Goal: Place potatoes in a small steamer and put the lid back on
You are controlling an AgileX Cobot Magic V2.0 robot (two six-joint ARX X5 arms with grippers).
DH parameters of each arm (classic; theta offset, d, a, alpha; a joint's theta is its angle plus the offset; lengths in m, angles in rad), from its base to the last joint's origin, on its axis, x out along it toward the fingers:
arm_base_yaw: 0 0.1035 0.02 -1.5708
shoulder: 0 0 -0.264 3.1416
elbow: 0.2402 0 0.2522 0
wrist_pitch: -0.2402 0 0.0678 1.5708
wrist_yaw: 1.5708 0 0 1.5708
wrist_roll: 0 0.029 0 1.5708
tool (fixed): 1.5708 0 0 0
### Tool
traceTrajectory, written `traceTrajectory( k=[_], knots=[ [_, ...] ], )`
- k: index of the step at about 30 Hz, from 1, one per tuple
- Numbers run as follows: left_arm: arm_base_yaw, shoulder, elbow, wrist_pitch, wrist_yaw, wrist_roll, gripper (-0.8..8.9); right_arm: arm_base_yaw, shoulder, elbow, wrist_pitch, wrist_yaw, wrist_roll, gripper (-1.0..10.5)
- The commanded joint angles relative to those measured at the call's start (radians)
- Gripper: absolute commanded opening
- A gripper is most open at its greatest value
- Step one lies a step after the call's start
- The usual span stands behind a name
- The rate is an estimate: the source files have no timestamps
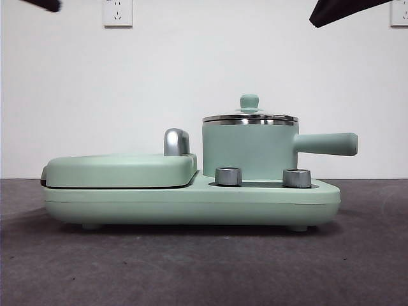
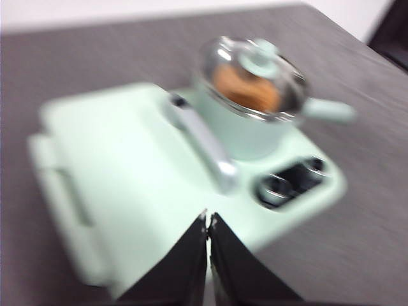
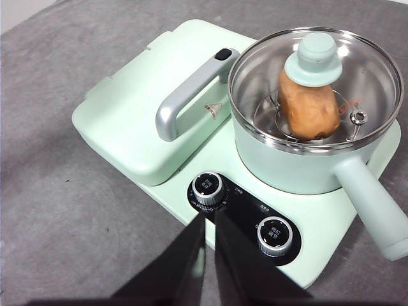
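Note:
The small mint-green steamer (image 1: 250, 152) stands on the right half of the appliance base, its handle pointing right; it also shows in the right wrist view (image 3: 299, 167) and the blurred left wrist view (image 2: 245, 131). The glass lid (image 3: 317, 58) with its mint knob (image 1: 249, 102) sits on its rim. The orange-brown potato (image 3: 307, 107) lies inside under the lid, also seen in the left wrist view (image 2: 245, 89). My left gripper (image 2: 208, 220) is shut and empty above the appliance. My right gripper (image 3: 209, 220) is shut and empty above the knobs. Both arms show as black tips at the front view's top corners.
The flat mint-green grill plate (image 1: 121, 169) with a chrome handle (image 3: 185, 102) is closed on the left half of the base (image 1: 191, 207). Two steel knobs (image 1: 228, 176) (image 1: 296, 178) stand in front of the steamer. Grey table (image 1: 204, 268) lies all around.

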Motion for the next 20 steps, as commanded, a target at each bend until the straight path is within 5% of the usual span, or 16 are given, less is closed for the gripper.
traceTrajectory(
  k=[1, 6, 14, 20],
  knots=[
    [0.039, -0.121, -0.188, 0.200, -0.079, 0.023, 0.06, 0.006, 0.006, 0.009, 0.009, 0.000, 0.005, 0.2],
    [0.157, -0.413, -0.557, 0.459, -0.235, -0.047, 0.06, 0.006, 0.006, 0.009, 0.009, 0.000, 0.005, 0.2],
    [0.285, -0.795, -0.845, 0.459, -0.286, -0.059, 0.06, 0.006, 0.006, 0.009, 0.009, 0.000, 0.006, 0.2],
    [0.293, -0.794, -0.865, 0.408, -0.285, -0.099, 0.06, 0.005, 0.007, 0.009, 0.018, 0.000, 0.005, 0.2]
  ],
)
